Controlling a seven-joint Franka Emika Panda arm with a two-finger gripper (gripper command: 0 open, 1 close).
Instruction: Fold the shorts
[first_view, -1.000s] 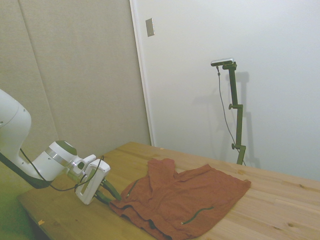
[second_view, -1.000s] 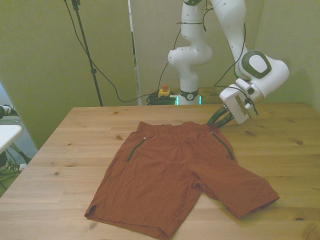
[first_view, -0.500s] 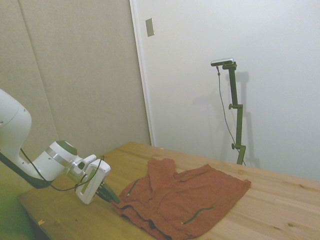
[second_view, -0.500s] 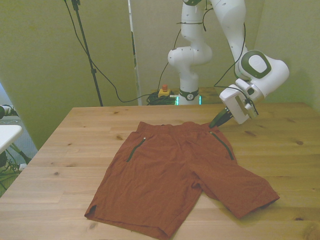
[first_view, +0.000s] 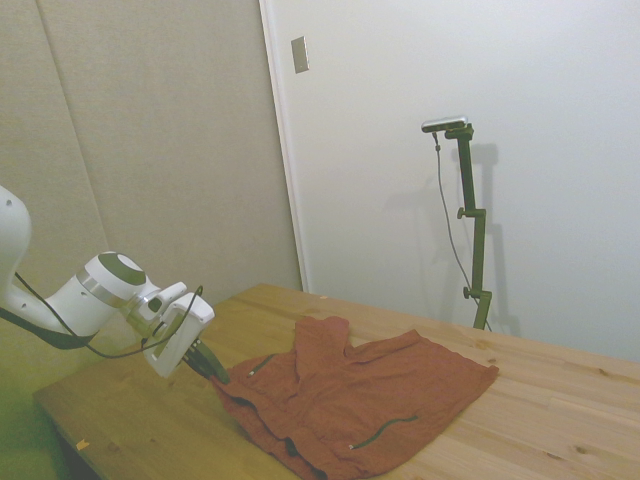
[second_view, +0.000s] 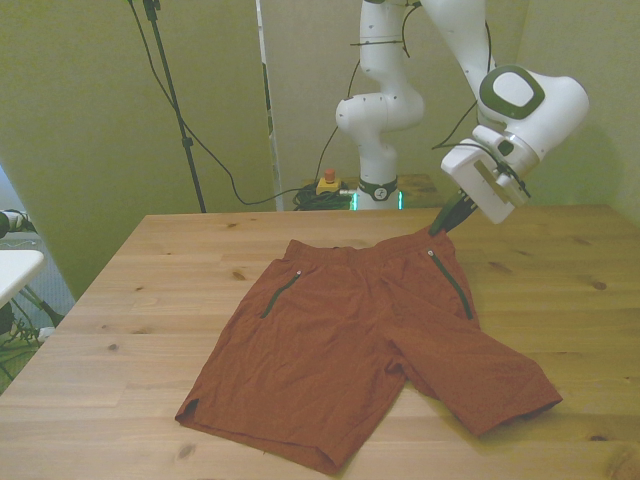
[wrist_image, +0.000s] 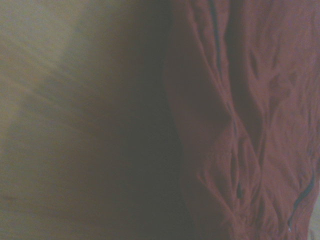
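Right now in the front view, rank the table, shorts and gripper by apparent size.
Largest to smallest:
1. Table
2. Shorts
3. Gripper, though it sits farther from the camera, so it looks smaller than it is.

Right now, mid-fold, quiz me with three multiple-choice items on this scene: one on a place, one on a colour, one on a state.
1. Where is the gripper on the shorts?
A. at a leg hem
B. at the waistband corner on the front view's right
C. over the crotch

2. What colour are the shorts?
A. navy
B. grey
C. rust-red

3. How does the cloth at the gripper sit?
A. pinched and lifted off the table
B. lying flat, untouched
C. folded in half

Answers: 1 B, the fingertips meet that corner; 2 C, plain in both wide views; 3 A, that corner peaks up to the closed fingers.
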